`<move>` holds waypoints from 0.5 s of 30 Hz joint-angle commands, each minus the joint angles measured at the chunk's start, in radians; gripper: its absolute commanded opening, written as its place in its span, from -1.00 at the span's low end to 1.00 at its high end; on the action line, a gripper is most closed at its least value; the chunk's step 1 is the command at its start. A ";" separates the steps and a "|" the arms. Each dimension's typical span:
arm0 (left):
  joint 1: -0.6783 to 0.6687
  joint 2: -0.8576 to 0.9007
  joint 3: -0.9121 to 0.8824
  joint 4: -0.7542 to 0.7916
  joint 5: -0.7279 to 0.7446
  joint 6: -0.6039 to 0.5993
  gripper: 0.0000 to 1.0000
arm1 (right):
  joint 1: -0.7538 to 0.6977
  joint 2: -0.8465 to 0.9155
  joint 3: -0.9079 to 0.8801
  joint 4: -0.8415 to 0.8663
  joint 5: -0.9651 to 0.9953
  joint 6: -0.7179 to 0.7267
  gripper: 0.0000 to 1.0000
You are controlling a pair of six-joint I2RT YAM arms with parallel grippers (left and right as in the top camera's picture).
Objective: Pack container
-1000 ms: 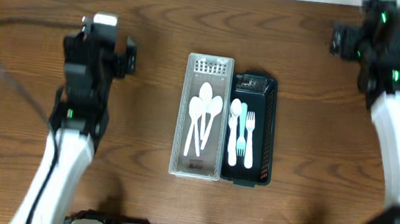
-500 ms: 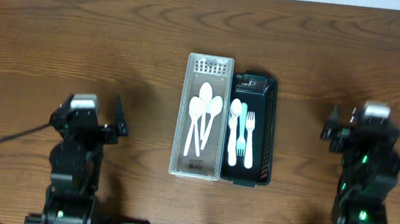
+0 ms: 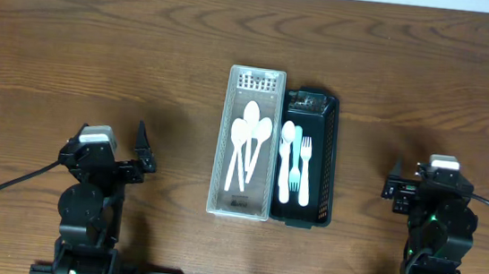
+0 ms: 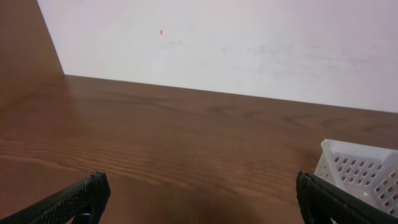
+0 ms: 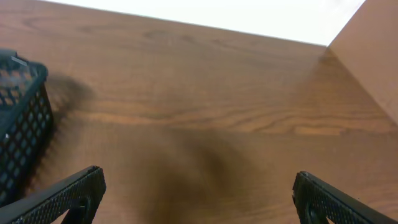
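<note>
A clear white container [image 3: 266, 148] stands at the table's middle with three white spoons [image 3: 248, 137] in it. A black basket [image 3: 327, 163] touches its right side and holds a white spoon, a teal utensil and a white fork [image 3: 305, 165]. My left gripper [image 3: 110, 145] is open and empty near the front left, well apart from the container. My right gripper [image 3: 429, 179] is open and empty near the front right. The left wrist view shows open fingers [image 4: 199, 193] and the container's corner [image 4: 364, 168]. The right wrist view shows open fingers [image 5: 198, 186] and the basket's wall [image 5: 22, 124].
The wooden table [image 3: 145, 46] shows bare wood around both containers. A white wall [image 4: 249, 43] stands behind the table's far edge. Cables run from both arms at the front edge.
Both arms have drawn back from the far part of the table to the front edge and now stay well above the table. The containers and utensils have not moved.
</note>
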 commanded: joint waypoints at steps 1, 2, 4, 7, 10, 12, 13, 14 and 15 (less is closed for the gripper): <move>0.004 -0.005 0.004 -0.003 -0.001 -0.009 0.96 | -0.003 -0.005 0.005 -0.032 0.005 -0.011 0.98; 0.004 -0.003 0.004 -0.006 -0.001 -0.009 0.96 | -0.003 -0.005 0.005 -0.052 0.005 -0.012 0.99; 0.004 -0.002 0.004 -0.023 -0.002 -0.009 0.96 | -0.003 -0.005 0.005 -0.092 0.005 -0.012 0.98; 0.004 0.000 0.004 -0.075 -0.001 -0.009 0.96 | -0.003 -0.005 0.005 -0.157 0.005 -0.012 0.99; 0.004 0.000 0.004 -0.144 -0.002 -0.009 0.96 | -0.003 -0.005 0.005 -0.233 0.005 -0.011 0.98; 0.004 0.000 0.004 -0.195 -0.002 -0.009 0.96 | -0.003 -0.005 0.005 -0.277 0.005 -0.012 0.98; 0.004 0.000 0.004 -0.218 -0.001 -0.009 0.96 | -0.003 -0.005 0.005 -0.301 0.005 -0.012 0.99; 0.004 0.000 0.004 -0.243 -0.001 -0.009 0.96 | -0.003 -0.006 0.005 -0.323 0.005 -0.011 0.98; 0.004 0.000 0.004 -0.272 -0.001 -0.009 0.96 | -0.003 -0.006 0.005 -0.346 0.005 -0.012 0.98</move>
